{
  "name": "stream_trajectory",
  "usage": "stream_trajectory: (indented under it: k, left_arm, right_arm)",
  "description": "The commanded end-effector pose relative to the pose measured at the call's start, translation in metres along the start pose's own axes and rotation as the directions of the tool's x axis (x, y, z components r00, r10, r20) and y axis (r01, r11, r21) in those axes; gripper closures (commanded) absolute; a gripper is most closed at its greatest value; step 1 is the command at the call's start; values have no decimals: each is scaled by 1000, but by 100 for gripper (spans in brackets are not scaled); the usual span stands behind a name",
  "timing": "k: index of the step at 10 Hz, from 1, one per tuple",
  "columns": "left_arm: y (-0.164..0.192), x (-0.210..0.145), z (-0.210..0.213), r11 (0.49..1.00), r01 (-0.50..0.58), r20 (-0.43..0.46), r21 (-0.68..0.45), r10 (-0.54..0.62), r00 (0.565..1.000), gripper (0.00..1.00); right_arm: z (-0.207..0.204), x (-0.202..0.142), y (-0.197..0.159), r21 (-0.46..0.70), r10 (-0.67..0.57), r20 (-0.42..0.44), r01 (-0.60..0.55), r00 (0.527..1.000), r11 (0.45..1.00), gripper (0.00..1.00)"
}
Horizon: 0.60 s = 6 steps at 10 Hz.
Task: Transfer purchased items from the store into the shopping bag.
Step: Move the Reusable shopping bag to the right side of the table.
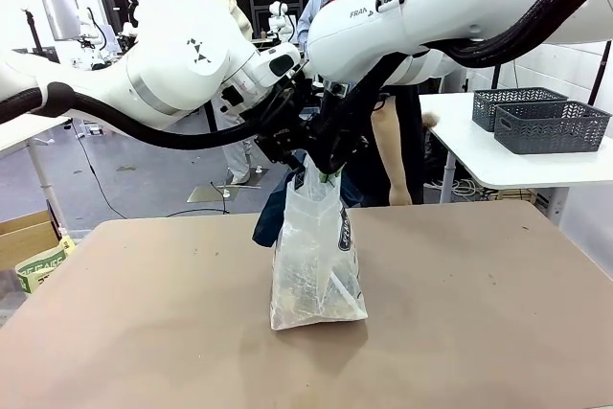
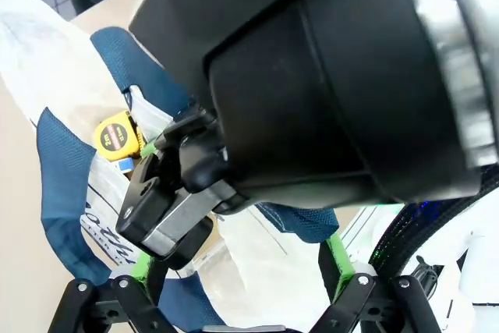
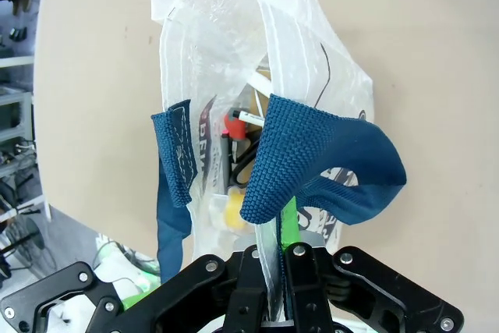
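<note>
Front view: the right fingers (image 1: 329, 175) are clenched on the top edge of the shopping bag (image 1: 316, 265). The bag hangs straight below them with its base on the worktop (image 1: 144, 332). The left fingers (image 1: 280, 141) sit just beside them, spread and grasping nothing, so both wrists crowd the space over the bag's mouth. Open worktop runs from the bag's foot out to every edge. Well beyond the fingers, two dark grey lattice baskets (image 1: 553, 128) stand on a white side table (image 1: 479, 165). A person (image 1: 397, 141) stands close behind the arms at the far edge.

Left wrist view: the left fingers (image 2: 145, 267) are released, their green pads wide apart. Just ahead of them the black body of the right arm's gripper takes up most of the room. Under it lies the bag's mouth, edged by a navy handle (image 2: 58, 185). A yellow tape measure (image 2: 117, 134) rests inside, ahead of the finger at the picture's left.

Right wrist view: the right fingers (image 3: 288, 220) pinch the bag's thin plastic rim, and a navy handle loop is draped just past their tips. Beyond that the mouth gapes. A red-capped item (image 3: 232, 124) and something yellow are inside, too tangled to name. Worktop surrounds the bag, and its edge runs down the picture's left.
</note>
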State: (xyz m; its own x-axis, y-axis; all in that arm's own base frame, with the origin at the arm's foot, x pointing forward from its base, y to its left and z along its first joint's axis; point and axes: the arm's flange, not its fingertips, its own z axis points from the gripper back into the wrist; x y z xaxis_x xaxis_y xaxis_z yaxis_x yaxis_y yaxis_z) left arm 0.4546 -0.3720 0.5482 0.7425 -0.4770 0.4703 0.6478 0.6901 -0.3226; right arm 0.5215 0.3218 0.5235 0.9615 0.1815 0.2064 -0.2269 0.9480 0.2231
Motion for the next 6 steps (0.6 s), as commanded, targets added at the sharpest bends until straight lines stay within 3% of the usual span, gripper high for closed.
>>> stream_trajectory:
  k: [1,6]
  left_arm:
    - [1,-11,1,999,27,39,-37,-25,999,0]
    - [10,-11,-12,1000,-18,7,-1,18,1000,0]
  right_arm:
    - [-2,3,-3,35,9,1,-9,1000,999,96]
    - [-3,4,-4,39,6,-3,-6,1000,999,96]
